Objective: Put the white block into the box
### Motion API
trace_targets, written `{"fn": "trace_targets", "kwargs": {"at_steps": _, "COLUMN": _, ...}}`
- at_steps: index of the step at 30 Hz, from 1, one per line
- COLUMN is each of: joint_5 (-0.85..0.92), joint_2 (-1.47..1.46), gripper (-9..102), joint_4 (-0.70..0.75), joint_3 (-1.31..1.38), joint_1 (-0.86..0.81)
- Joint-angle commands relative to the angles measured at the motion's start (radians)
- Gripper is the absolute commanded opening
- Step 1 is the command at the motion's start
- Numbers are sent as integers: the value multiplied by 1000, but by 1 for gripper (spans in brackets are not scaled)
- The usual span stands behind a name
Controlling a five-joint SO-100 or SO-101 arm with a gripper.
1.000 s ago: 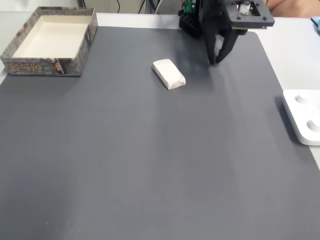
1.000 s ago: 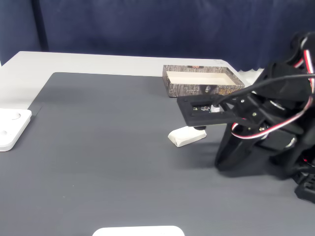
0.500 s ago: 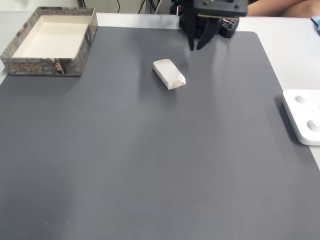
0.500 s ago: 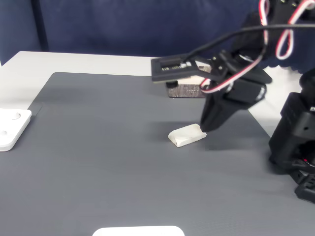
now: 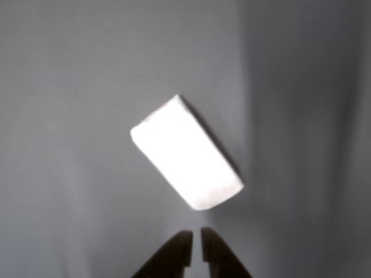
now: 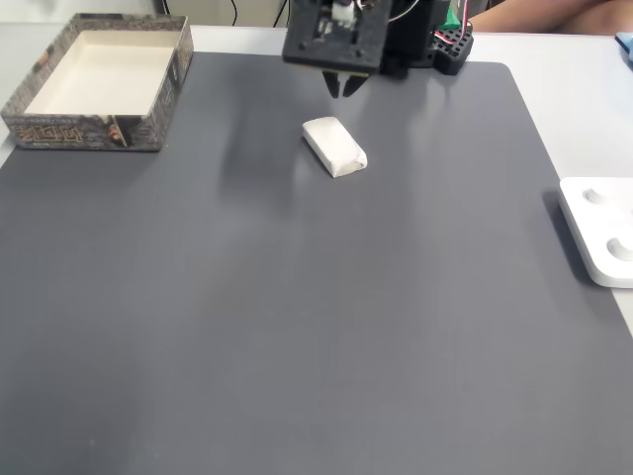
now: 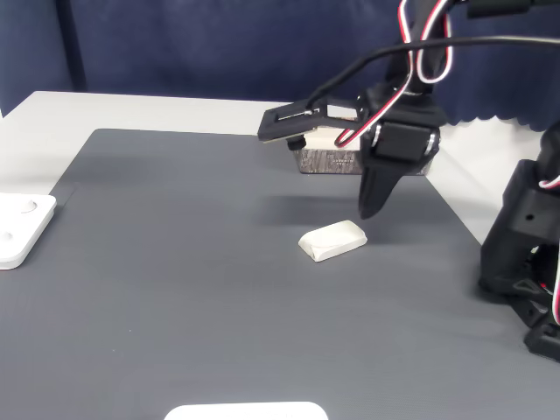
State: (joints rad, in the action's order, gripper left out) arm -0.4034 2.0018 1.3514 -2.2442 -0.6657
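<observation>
The box point(image 6: 99, 74) sits at my mat's point(image 6: 297, 327) far left corner, well apart from the white block point(image 6: 334, 146) lying mid-mat. My gripper point(image 6: 343, 87) hovers just behind it, jaws nearly closed with only a slit between them, so I'd spread them wide, turn to straddle the block's short width, then descend.

bare mat point(image 6: 297, 297) around white block point(image 6: 334, 146)

My base stands on a white table point(image 6: 584, 89) covered by a grey mat point(image 6: 297, 317). On the mat lie the block point(image 6: 334, 146) and the box point(image 6: 99, 79); the white device point(image 6: 601, 230) overlaps its edge
</observation>
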Motion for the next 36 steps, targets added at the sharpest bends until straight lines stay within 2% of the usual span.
{"fn": "trace_targets", "kwargs": {"at_steps": 1, "joint_5": -87, "joint_2": -44, "gripper": -2, "joint_4": -2, "joint_3": 100, "joint_1": -21}}
{"fn": "trace_targets", "kwargs": {"at_steps": 8, "joint_5": -202, "joint_2": -121, "gripper": -2, "joint_4": -21, "joint_3": 143, "joint_1": -15}}
{"fn": "trace_targets", "kwargs": {"at_steps": 13, "joint_5": -601, "joint_2": -144, "gripper": -2, "joint_4": -71, "joint_3": 153, "joint_1": 3}}
{"fn": "trace_targets", "kwargs": {"at_steps": 15, "joint_5": -710, "joint_2": -150, "gripper": -2, "joint_4": -71, "joint_3": 161, "joint_1": 5}}
{"fn": "trace_targets", "kwargs": {"at_steps": 36, "joint_5": -848, "joint_2": -156, "gripper": 1, "joint_4": -67, "joint_3": 160, "joint_1": -2}}
